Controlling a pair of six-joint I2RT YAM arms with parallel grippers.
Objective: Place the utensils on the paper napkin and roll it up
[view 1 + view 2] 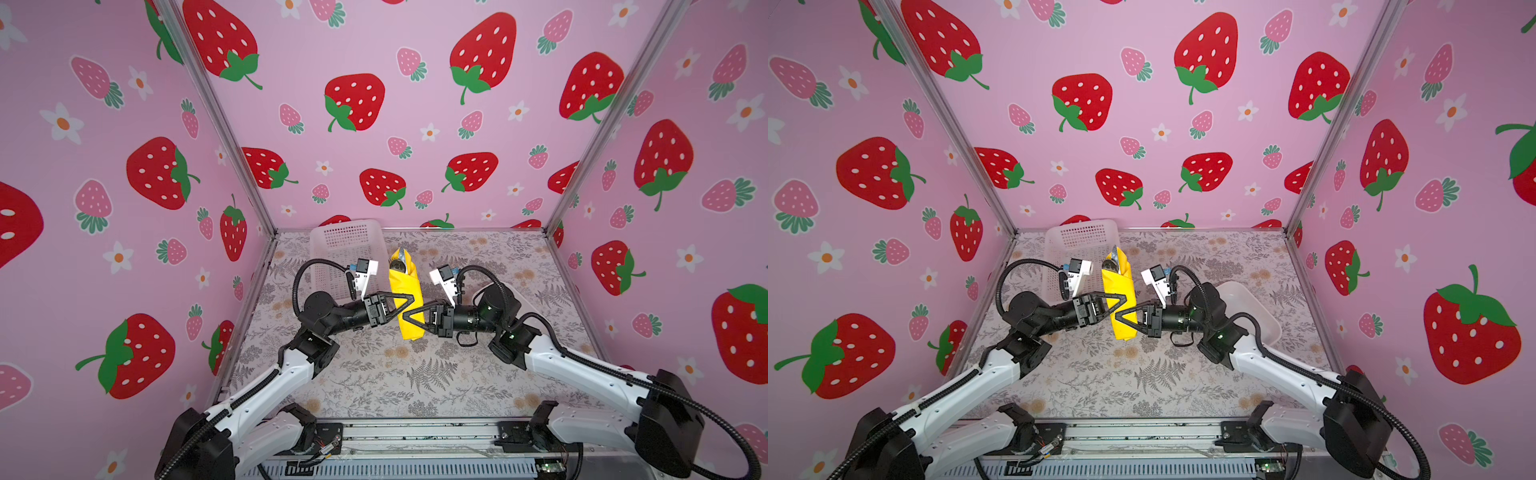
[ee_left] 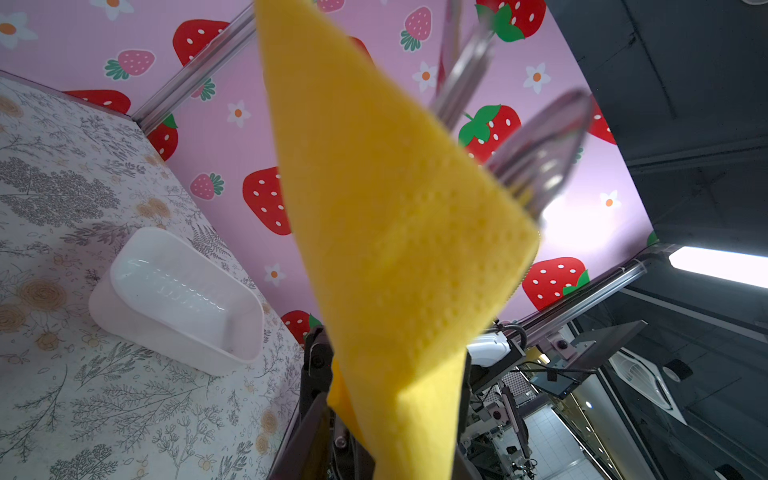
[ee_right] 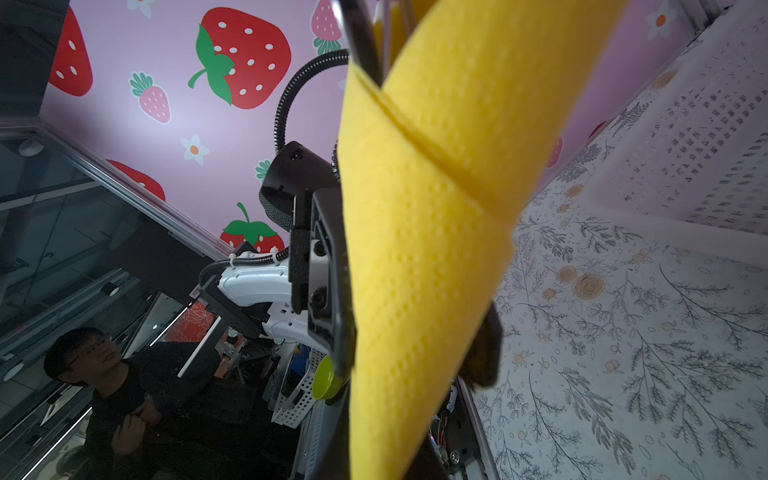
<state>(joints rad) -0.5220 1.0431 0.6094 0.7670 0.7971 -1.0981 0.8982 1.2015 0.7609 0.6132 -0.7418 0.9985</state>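
Observation:
The yellow paper napkin [image 1: 405, 286] [image 1: 1119, 286] is rolled into a long bundle around the utensils. Their metal tips [image 1: 397, 264] [image 1: 1111, 264] stick out of its far end. In the left wrist view the blurred silver utensils [image 2: 536, 162] poke out beside the napkin [image 2: 395, 249]. My left gripper [image 1: 411, 300] [image 1: 1124, 299] [image 2: 395, 353] reaches in from the left, its jaws closed in on the roll's lower half. My right gripper [image 1: 406, 316] [image 1: 1118, 316] [image 3: 415, 353] comes from the right, shut on the napkin [image 3: 424, 249] just below the left one.
A white mesh basket [image 1: 345, 245] [image 1: 1079, 241] [image 3: 685, 166] stands at the back left, close behind the left wrist. A white oblong tray [image 1: 523, 299] [image 1: 1254, 307] [image 2: 178, 299] lies on the right, partly under the right arm. The floral table [image 1: 395, 374] stretches toward the front.

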